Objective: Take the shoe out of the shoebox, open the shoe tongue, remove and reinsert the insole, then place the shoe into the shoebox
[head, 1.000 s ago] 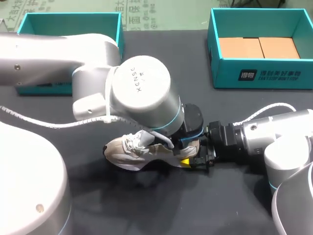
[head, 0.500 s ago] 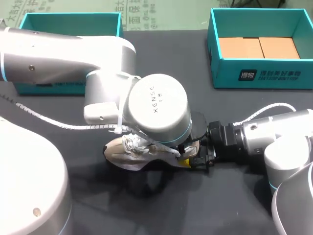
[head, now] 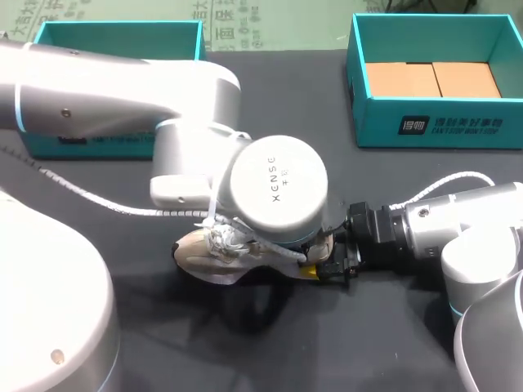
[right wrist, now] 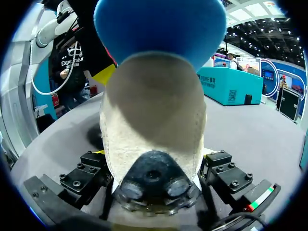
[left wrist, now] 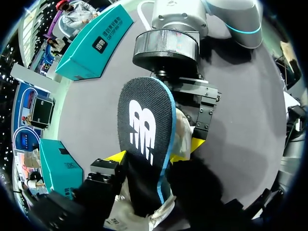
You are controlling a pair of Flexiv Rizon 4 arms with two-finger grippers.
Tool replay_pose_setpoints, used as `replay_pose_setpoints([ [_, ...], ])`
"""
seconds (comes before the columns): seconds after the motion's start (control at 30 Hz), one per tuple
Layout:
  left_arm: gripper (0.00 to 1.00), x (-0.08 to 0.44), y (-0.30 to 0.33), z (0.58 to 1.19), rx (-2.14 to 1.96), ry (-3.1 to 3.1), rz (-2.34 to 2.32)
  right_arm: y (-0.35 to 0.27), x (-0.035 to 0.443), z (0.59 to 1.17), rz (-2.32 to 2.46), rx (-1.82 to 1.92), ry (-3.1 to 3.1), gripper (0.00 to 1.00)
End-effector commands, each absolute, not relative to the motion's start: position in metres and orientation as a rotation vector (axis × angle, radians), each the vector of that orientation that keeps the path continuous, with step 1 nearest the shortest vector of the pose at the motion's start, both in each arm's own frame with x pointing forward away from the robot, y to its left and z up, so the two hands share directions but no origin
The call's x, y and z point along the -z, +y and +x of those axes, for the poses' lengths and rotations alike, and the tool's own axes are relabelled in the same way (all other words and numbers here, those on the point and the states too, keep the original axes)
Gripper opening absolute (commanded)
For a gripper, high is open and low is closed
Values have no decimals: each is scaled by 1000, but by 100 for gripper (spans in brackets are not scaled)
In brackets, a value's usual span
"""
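Note:
A beige sneaker (head: 200, 249) lies on the black table, toe to the left. At its heel end (right wrist: 151, 130) my right gripper (head: 323, 265) is shut, its black fingers (right wrist: 224, 175) pressing from both sides. My left arm's wrist (head: 278, 192) hangs over the shoe's back half and hides its own gripper in the head view. In the left wrist view that gripper (left wrist: 147, 158) is shut on the black insole (left wrist: 144, 125) with the white logo, a yellow tip on each edge. The insole sticks out of the shoe's opening. Its blue underside (right wrist: 159, 24) rises above the heel.
A teal shoebox (head: 433, 122) with brown cardboard pieces (head: 433, 79) inside stands at the back right. Another teal box (head: 114, 33) stands at the back left, partly behind my left arm. A white cable (head: 445, 181) runs along my right arm.
My left arm's wrist has moved right and lower over the shoe's heel end, covering more of the shoe. The right arm and the shoe have kept still.

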State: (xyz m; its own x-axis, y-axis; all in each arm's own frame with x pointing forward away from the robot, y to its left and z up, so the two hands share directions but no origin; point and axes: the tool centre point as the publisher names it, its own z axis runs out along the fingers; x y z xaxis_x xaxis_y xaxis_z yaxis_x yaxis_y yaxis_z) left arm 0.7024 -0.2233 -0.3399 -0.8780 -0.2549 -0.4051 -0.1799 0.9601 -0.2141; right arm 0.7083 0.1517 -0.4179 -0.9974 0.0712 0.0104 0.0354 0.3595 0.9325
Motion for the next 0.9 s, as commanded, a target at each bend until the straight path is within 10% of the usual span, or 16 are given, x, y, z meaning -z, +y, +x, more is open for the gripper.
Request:
replay_pose_setpoints([
  [0.03, 42, 342, -224, 705, 233, 2668, -322, 154, 422, 709, 102, -1753, 2566, 0],
  [0.9, 0, 333, -224, 721, 312, 2682, -354, 154, 422, 709, 102, -1753, 2566, 0],
])
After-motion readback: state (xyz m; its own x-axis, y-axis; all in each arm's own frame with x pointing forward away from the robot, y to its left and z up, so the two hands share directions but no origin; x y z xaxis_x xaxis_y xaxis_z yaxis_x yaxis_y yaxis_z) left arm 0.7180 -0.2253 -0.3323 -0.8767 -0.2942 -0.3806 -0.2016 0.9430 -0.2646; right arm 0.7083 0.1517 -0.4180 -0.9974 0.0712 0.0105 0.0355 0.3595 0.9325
